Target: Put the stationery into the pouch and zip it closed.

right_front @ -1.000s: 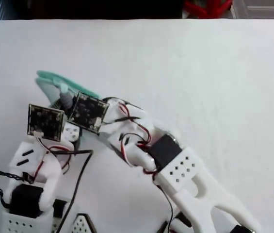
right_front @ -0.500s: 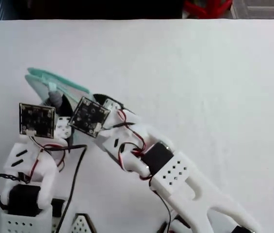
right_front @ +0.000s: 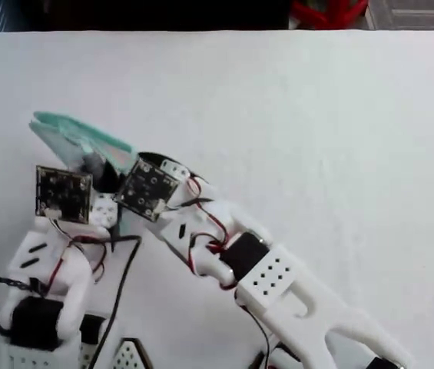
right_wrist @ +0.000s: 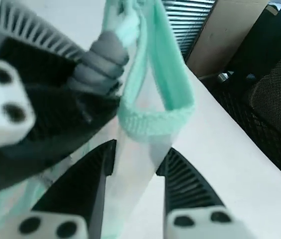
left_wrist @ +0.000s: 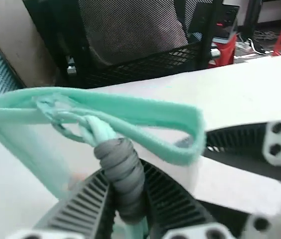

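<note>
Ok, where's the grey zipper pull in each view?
High view: grey zipper pull sits against the pouch's green rim, between the two camera boards.
Left wrist view: pull pinched between the left end effector's ribbed fingers, in front of the rim.
Right wrist view: pull beside the rim, on the other arm's finger.
Shared landmark: the green rim.

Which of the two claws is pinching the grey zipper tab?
The left gripper: it is shut on the grey zipper tab, while the right gripper clamps the end of the mint-edged pouch instead.
</note>
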You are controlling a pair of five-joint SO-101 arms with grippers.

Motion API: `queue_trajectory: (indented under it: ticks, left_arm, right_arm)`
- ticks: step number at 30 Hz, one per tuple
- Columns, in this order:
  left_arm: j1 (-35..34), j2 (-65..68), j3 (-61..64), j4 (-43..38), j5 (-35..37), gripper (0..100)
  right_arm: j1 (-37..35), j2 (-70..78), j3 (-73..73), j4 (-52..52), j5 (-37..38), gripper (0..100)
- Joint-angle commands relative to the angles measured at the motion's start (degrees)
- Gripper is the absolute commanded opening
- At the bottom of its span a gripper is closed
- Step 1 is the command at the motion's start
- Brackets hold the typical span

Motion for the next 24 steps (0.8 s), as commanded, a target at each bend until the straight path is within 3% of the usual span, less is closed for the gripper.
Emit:
queue_trajectory:
  ticks: [1,4,11,18,24]
  left_arm:
    - [9.89,-9.63,-5.01,10.11,-1.58,2]
    - [14.64,-17.45,-5.71,12.84,-2.73,2]
    - [14.81,-9.80,0.97,7.56,-5.19,2]
    - [8.57,-9.19,1.58,3.16,-5.19,2]
    - [4.88,-9.19,2.46,1.05,-5.45,2]
  right_arm:
    - [1.19,2.33,0.26,-7.78,-1.49,2.2]
    - [1.36,4.79,-0.09,-10.24,-2.73,2.2]
    - [-0.40,7.87,-2.02,-10.86,-2.64,2.2]
    - [-1.19,5.41,-1.85,-10.77,-2.81,2.2]
    - [-3.30,-5.93,-2.29,-5.85,-2.81,2.2]
